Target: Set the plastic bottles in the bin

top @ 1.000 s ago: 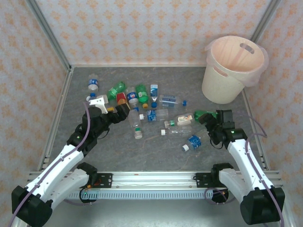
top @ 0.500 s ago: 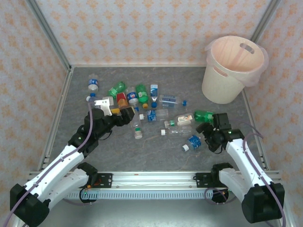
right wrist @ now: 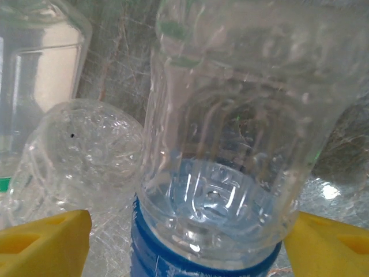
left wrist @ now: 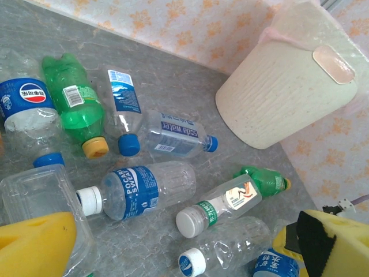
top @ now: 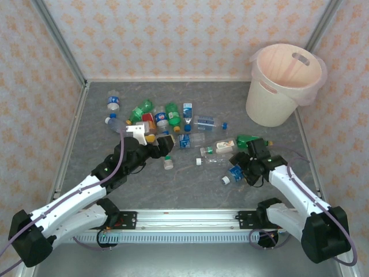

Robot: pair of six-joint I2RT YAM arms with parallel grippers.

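Several plastic bottles lie scattered across the grey table (top: 196, 190), among them a green one (top: 173, 111) and a clear one with a white cap (top: 218, 146). The pale pink bin (top: 285, 83) stands at the far right, also seen side-on in the left wrist view (left wrist: 277, 92). My left gripper (top: 160, 142) hangs open above the left of the pile, over a blue-labelled bottle (left wrist: 135, 190) and a white-capped one (left wrist: 225, 205). My right gripper (top: 237, 167) is low on the table with its yellow fingers either side of a clear blue-labelled bottle (right wrist: 219, 173). A small gap shows at the left finger (right wrist: 46, 242).
Walls with an orange pattern close the table in on three sides, and metal posts stand in the far corners. A green bottle (top: 249, 139) lies just beyond the right gripper. Another clear bottle (right wrist: 86, 150) rests against the one between the right fingers.
The right gripper has moved left and down onto the blue-labelled bottle, and its jaws have narrowed around it. The left gripper has slid right over the pile, still open.
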